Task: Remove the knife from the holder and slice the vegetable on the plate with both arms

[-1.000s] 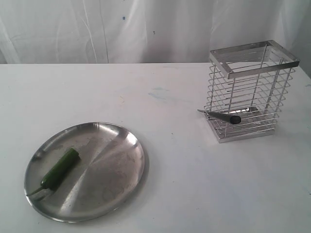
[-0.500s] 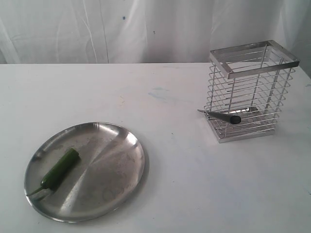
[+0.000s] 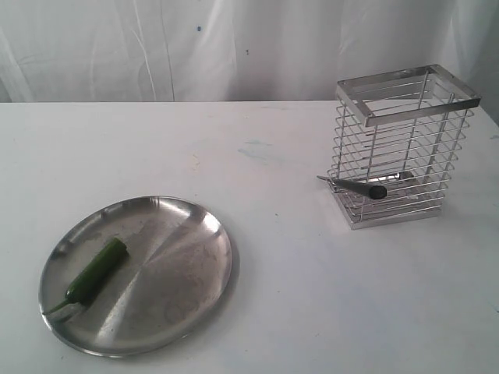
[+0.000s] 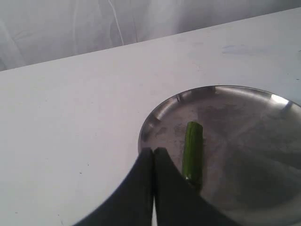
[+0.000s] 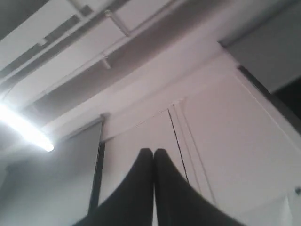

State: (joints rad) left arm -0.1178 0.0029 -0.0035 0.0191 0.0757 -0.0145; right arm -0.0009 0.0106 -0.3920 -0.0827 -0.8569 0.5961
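Task is not starting yet — knife (image 3: 352, 185) is lying in the holder (image 3: 421, 109), vegetable (image 3: 97, 269) is resting unsliced on the plate (image 3: 171, 265), both arms' jaws are sitting closed, empty.

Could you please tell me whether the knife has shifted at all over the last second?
No. The knife lies at the same low spot against the holder, with its dark end at the same front wire.
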